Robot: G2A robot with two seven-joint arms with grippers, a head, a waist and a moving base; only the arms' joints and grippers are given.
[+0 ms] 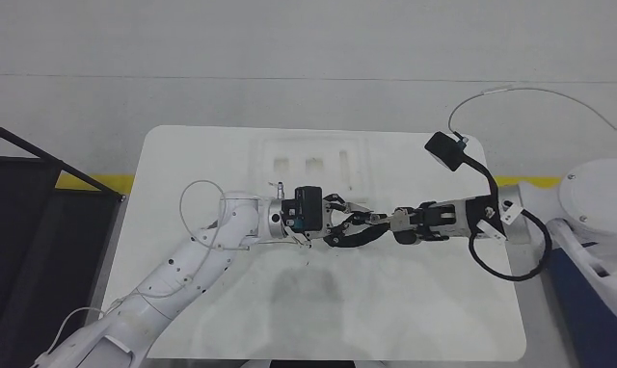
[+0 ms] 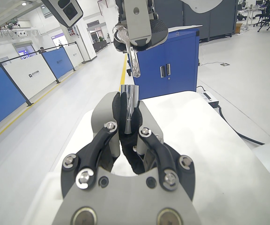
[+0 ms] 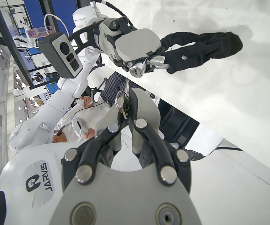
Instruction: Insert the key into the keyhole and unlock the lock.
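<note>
The lock is a chrome cylinder (image 2: 129,101) on a black fabric-covered cable loop (image 3: 202,45). My left gripper (image 2: 127,105) is shut on the cylinder and holds it above the table's middle (image 1: 342,223). The keyhole (image 3: 136,71) on the cylinder's end faces the right gripper. My right gripper (image 3: 125,101) is shut on the silver key (image 2: 131,52) by its head. The blade points at the cylinder's end, its tip a short gap away from it. In the top view the right gripper (image 1: 386,217) and the key (image 1: 378,217) meet the left gripper tip to tip.
A white tray (image 1: 313,161) with shallow recesses lies on the white table (image 1: 434,310) behind the grippers. A black frame (image 1: 48,166) stands off the table's left side, and a blue cabinet (image 2: 172,71) stands beyond the table's end.
</note>
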